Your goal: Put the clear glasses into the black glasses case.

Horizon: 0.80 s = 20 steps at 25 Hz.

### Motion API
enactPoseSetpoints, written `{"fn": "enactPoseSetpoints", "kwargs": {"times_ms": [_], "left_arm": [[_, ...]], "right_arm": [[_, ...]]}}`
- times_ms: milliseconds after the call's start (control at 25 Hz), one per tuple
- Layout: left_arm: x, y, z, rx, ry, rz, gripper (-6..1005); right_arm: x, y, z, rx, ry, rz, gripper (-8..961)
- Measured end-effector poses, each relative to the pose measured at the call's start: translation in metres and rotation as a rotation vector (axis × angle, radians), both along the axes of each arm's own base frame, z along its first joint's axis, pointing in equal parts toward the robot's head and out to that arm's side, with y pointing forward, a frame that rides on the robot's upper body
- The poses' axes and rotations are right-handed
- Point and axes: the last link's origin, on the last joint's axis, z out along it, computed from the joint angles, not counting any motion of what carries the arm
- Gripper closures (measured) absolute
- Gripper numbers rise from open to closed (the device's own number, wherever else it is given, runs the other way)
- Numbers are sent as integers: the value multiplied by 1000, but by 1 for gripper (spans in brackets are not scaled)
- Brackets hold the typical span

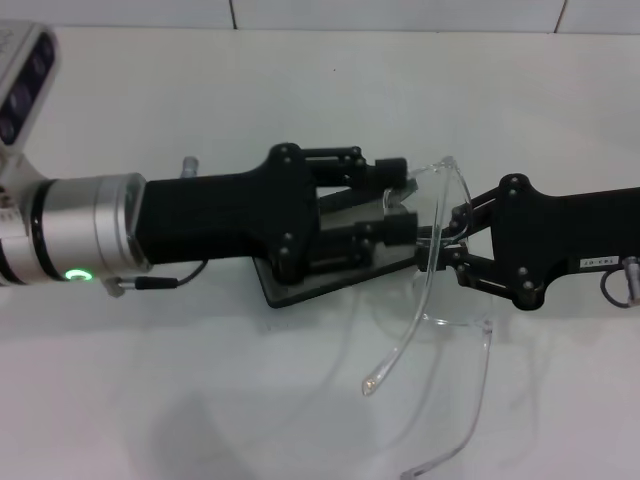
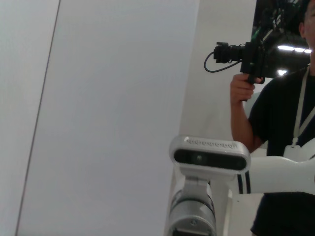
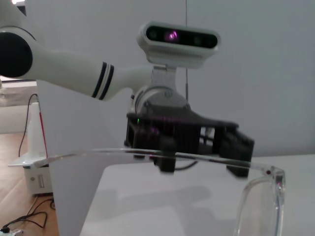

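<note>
Nearest us in the head view, the two thin arms of the clear glasses (image 1: 440,300) trail over the white table (image 1: 300,400), tips toward us; being transparent, their edges are hard to trace. The lens end is up by the right gripper (image 1: 447,240), which comes in from the right w/ jaws closed on the frame at the lens edge; the contact spot itself is partly masked by the clear plastic. Just beyond, the left gripper (image 1: 398,200) reaches in from the left, fingers apart, tips right by the lens. Its body covers most of the black glasses case (image 1: 310,285), so we see only a dark slab w/ one corner poking out underneath; lid state can't be told. The right wrist view shows the glasses' clear frame (image 3: 256,191) close up, cut off at the picture edge, left gripper (image 3: 197,147) behind. The left wrist view shows only a wall, the robot's right arm with its wrist camera (image 2: 209,156) and a person w/ a camera (image 2: 275,123), no table.
</note>
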Motion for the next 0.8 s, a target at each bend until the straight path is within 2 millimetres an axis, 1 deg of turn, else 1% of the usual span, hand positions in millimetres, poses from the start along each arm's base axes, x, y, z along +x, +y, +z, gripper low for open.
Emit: {"fn": "enactPoseSetpoints", "kwargs": {"times_ms": [240,360,520,800], "left_arm": [[-4,6,13,44,-24,26,415],[1,5,16,32,-43,-1,413],[13,4,12,-4,-55,-56,411],[17,2,3,-39,-33,-79,407]], "right_arm": [[0,5,-3,-11,-4,-17,834],[-2,11,-7,-18,-15,-26,834],[-8,16,-14,-42,-25,-26,833],[-20,23,-20,-72,-21,-13,833]]}}
